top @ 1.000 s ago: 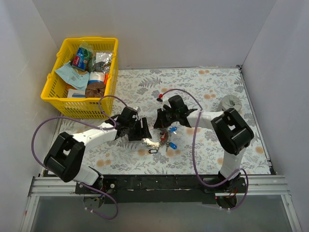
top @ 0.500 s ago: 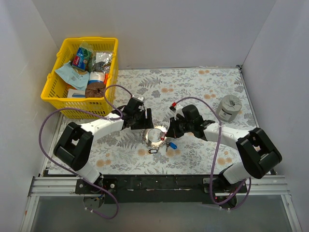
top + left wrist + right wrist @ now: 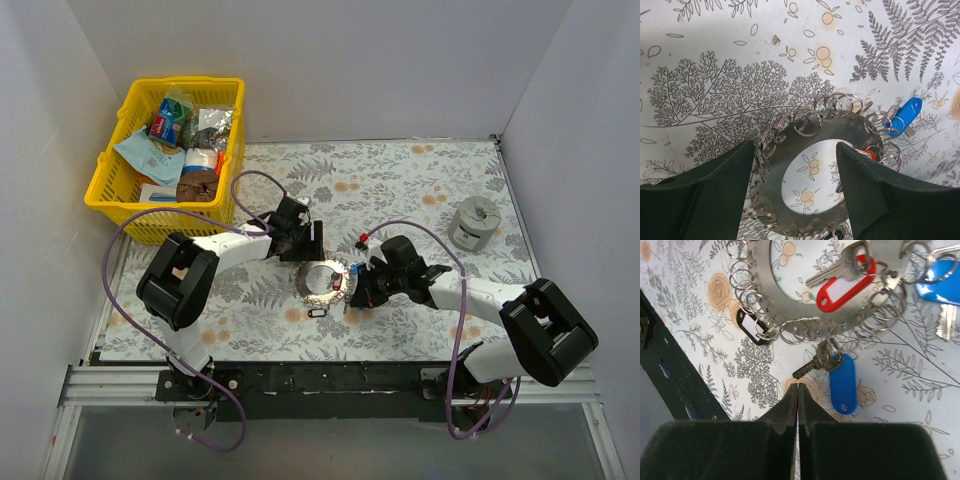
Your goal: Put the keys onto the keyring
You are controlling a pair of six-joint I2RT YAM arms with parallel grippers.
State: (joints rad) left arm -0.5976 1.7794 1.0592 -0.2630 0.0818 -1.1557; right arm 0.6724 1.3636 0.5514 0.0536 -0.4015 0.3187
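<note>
Right claw (image 3: 798, 386), pinched shut and empty, points at the blue-tagged key (image 3: 842, 382) just ahead to its right. The tag lies lengthwise toward the claw, its head touching the keyring (image 3: 790, 315) rim on the tabletop (image 3: 900, 405). Beyond, left claw (image 3: 794, 150) gapes empty over the ring. Tags are blank; no writing is legible.

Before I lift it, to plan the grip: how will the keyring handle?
The keyring looks like a flat, thin metal plate, so it is probably stiff and hard to pinch lying flat. Its loose split rings and the seemingly attached blue-tagged key would likely dangle and snag.
</note>
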